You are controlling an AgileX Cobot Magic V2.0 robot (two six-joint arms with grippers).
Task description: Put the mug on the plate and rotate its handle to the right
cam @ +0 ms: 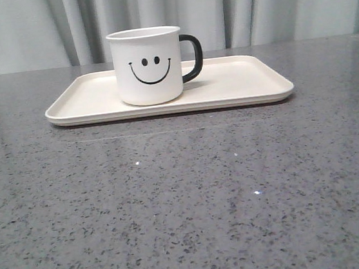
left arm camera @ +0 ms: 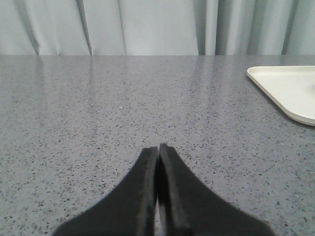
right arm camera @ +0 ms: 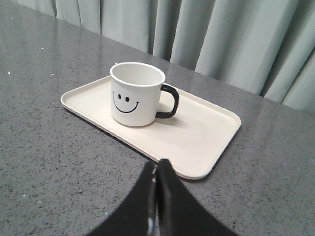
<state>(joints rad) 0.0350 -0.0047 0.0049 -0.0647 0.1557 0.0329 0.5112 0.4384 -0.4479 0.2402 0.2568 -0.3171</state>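
Both clenched, the left pincer (left arm camera: pixel 158 147) and right pincer (right arm camera: pixel 158 163) hover over the tabletop (cam: pixel 187 198) while the mug (cam: pixel 146 67) stands upright on the plate (cam: pixel 245 85), handle (cam: pixel 192 57) pointing right.

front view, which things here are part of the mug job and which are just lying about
Part of the job: mug, upright on the plate; its handle, pointing right.

Just there: grey speckled table; curtain. Nothing loose lies about. Left pincer and right pincer shut, empty.

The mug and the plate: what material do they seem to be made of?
The mug: probably enamelled metal or glazed ceramic, given its thin rolled rim and smooth white gloss; its handle is glossy black. The plate: probably matte cream plastic or melamine, going by its dull, even surface.
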